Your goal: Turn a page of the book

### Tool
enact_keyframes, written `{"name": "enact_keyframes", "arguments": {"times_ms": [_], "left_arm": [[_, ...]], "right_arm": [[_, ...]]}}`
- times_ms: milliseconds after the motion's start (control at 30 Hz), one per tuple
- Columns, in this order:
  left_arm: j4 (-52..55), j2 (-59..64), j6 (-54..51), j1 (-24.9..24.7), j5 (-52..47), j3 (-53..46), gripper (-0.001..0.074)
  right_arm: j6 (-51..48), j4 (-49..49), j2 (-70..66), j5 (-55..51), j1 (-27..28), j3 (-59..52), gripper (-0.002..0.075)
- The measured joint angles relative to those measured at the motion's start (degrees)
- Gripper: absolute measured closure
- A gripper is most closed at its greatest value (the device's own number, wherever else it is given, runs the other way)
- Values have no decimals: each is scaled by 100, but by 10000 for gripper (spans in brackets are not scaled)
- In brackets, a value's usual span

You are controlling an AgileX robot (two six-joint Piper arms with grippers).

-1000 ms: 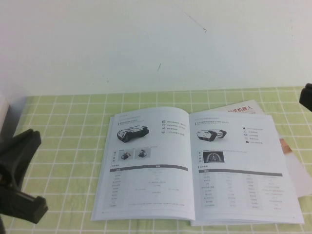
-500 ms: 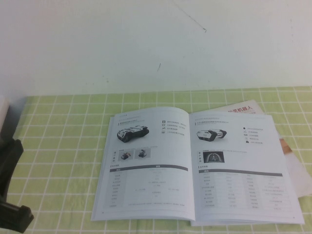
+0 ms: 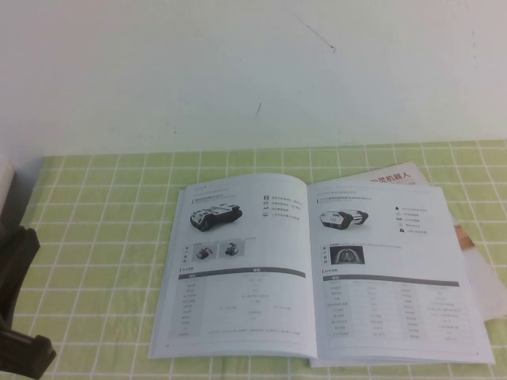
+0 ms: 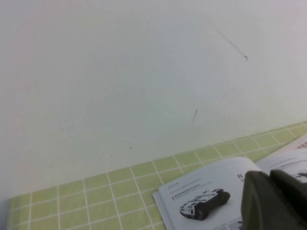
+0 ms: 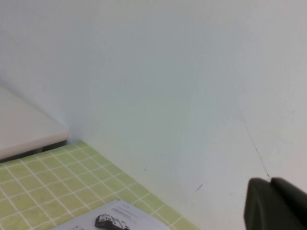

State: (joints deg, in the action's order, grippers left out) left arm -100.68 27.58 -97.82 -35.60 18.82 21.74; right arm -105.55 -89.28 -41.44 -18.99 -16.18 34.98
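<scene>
Book (image 3: 317, 273) lies open flat on the bench (image 3: 103, 214), no page lifted; left end effector (image 4: 276, 201) and right end effector (image 5: 276, 206) both closed, empty, withdrawn; turn looks complete or unstarted.

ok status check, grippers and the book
Left gripper shut, raised at table's left edge, off the book. Right gripper shut, raised clear. Book lies open flat; red-headed leaflet tucked underneath, nothing blocking.

The left arm (image 3: 20, 309) sits raised at the table's left edge, its left gripper (image 4: 273, 199) closed. The right gripper (image 5: 273, 203) is closed, raised above the table.
</scene>
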Motion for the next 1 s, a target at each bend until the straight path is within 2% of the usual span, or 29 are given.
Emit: {"name": "enact_keyframes", "arguments": {"times_ms": [133,367,533,800,867,900,1000], "left_arm": [[0,0,0,0,0,0,738],[0,0,0,0,0,0,738],[0,0,14,0,0,0,738],[0,0,14,0,0,0,738],[0,0,14,0,0,0,738],[0,0,14,0,0,0,738],[0,0,14,0,0,0,738]], "right_arm": [[1,-12,0,42,0,-11,728],[-378,-186,25,991,0,-404,728],[-502,-380,509,1018,0,-844,728],[-1645,-428,1539,1690,0,-1352,728],[-1254,-65,1662,1899,0,-1587,728],[-688,437,1753,2040,0,-1718,728],[1965,2927,2031,2311,0,-2099,728]]}}
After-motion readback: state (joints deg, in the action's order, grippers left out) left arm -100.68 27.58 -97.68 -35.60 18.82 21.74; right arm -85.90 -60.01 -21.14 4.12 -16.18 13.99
